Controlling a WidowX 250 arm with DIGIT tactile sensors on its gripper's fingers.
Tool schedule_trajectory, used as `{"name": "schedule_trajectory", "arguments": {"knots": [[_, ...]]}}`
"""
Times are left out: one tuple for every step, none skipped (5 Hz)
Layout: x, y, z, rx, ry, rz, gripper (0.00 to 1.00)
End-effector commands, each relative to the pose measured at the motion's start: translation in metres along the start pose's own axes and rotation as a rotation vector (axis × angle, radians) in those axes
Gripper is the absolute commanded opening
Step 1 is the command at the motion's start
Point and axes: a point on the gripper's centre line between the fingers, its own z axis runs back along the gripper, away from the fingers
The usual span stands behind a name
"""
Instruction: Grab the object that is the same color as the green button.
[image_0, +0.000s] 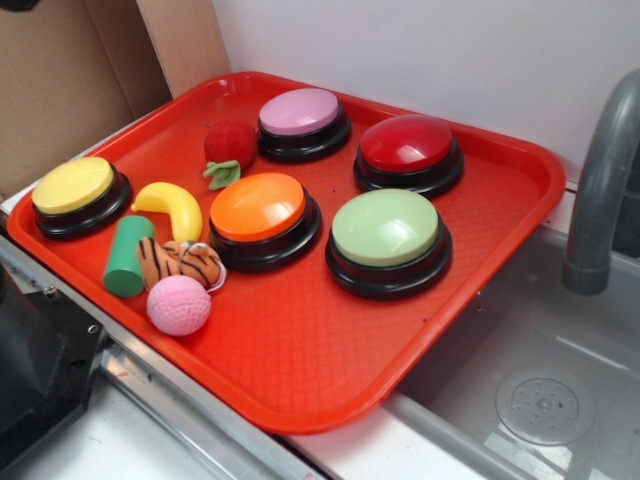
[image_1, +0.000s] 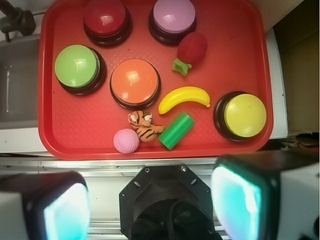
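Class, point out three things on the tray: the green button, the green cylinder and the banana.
green button (image_0: 385, 226): exterior view, middle of its dome.
green cylinder (image_0: 130, 250): exterior view, its rounded side.
banana (image_1: 184, 97): wrist view, middle of its curve.

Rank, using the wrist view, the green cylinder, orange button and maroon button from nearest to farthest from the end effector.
1. Small green plastic cylinder, near tray edge, just ahead of the end effector.
2. Orange domed button, mid-tray.
3. Maroon domed button, far edge, upper left.
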Motion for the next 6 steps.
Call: {"name": "schedule_trajectory", "arguments": {"knots": [[0.000, 0.000, 0.000, 0.000, 0.000, 0.000, 1.00], [0.001, 0.008, -0.014, -0.010, -0.016, 0.069, 1.00], [0.002, 0.024, -0.042, -0.046, -0.037, 0.220, 1.00], [0.003, 0.036, -0.066, -0.060, -0.086, 0.350, 1.00], [0.006, 0.045, -0.089, -0.046, -0.095, 0.434, 1.00], [0.009, 0.054, -0.124, -0.011, -0.084, 0.542, 1.00]]}}
